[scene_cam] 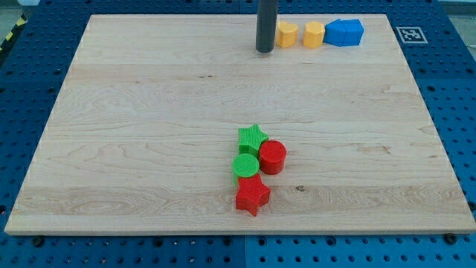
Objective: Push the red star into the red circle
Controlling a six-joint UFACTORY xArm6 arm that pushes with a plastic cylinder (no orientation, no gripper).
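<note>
Red star just below red circle, maybe touching; my tip far at view's top; no claw on rod, state cannot tell; push not yet begun

This looks like a robotics lab bench. A pale wooden board lies on a blue metal table perforated with a regular grid of mounting holes. A black-and-white fiducial marker sits by the board's top right corner, and yellow-black hazard tape, probably floor marking, shows at the view's top left.
</note>
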